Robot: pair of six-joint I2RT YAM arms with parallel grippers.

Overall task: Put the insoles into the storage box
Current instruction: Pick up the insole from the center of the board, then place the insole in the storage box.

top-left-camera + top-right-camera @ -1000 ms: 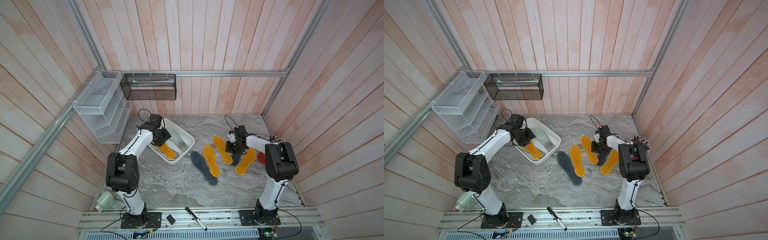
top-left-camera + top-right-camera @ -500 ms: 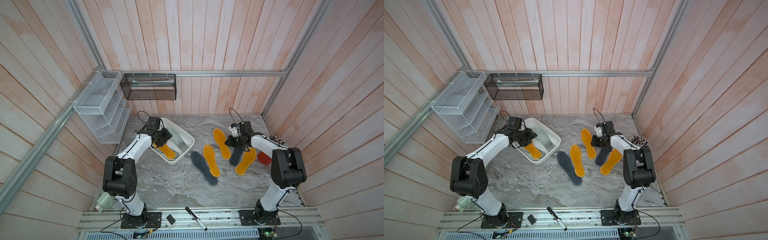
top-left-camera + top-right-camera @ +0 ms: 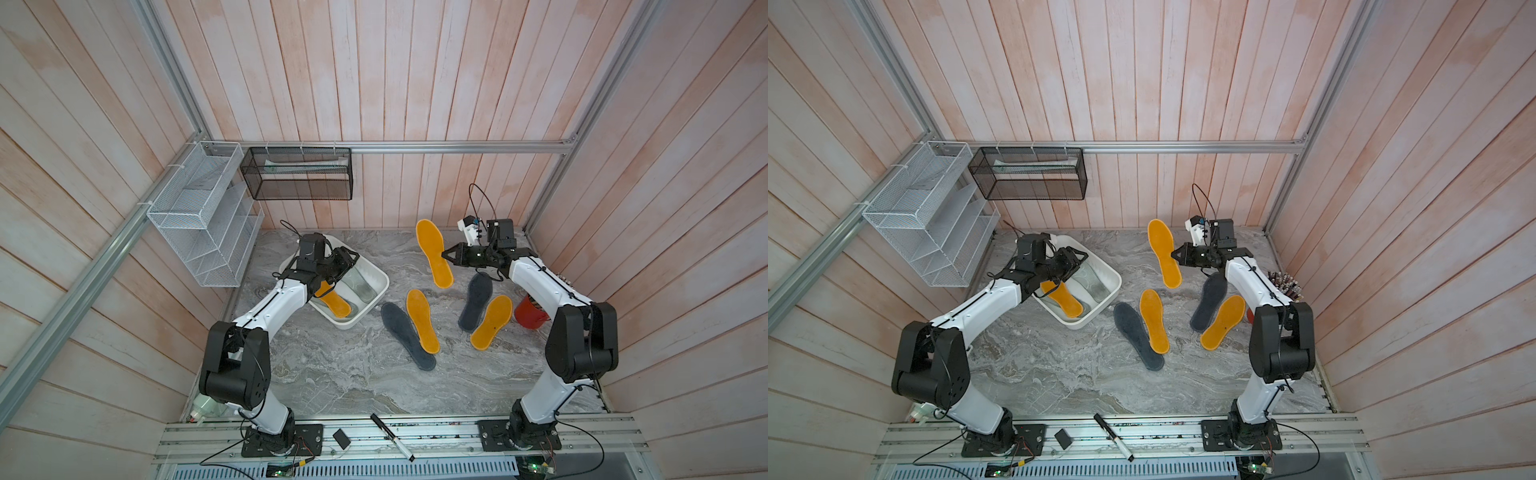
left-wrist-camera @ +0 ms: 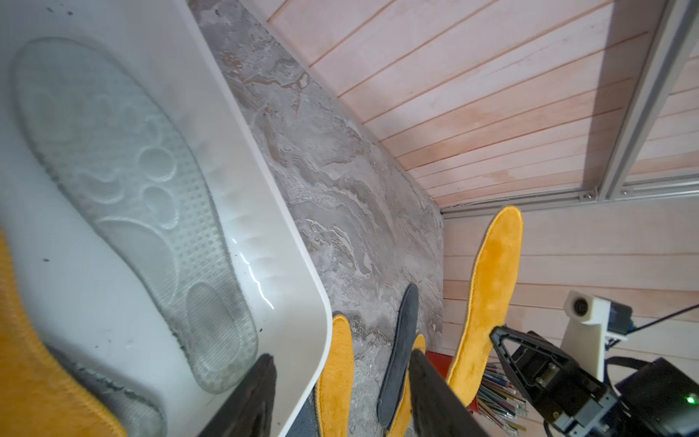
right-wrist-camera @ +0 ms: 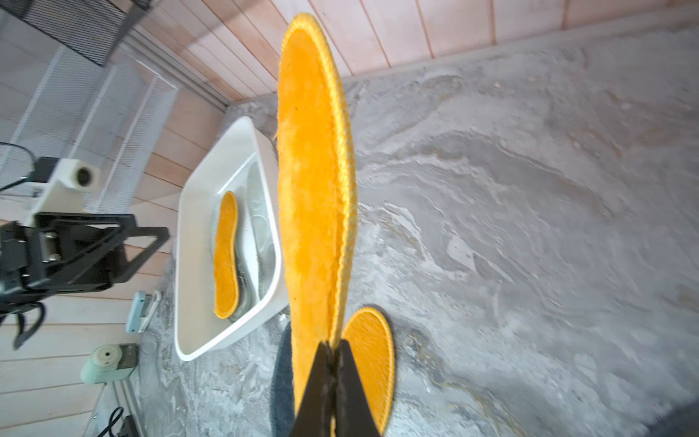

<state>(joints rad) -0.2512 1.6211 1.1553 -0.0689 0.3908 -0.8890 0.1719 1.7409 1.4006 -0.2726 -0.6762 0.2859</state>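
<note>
The right gripper (image 3: 448, 254) is pinched shut on the edge of an orange insole (image 3: 433, 253), held clear of the worktop (image 3: 332, 374) at upper centre. The box (image 3: 377, 279) sits left of centre, and the left gripper (image 3: 352, 259) hangs open over it. With so thin an edge grip, the floppy insole may swing, slip out, or catch the box rim or the left gripper.

No writing can be read in any view. The box (image 3: 368, 311), the insoles (image 3: 422, 321) and the pen (image 3: 392, 437) on the front rail (image 3: 449, 432) show no legible print.
</note>
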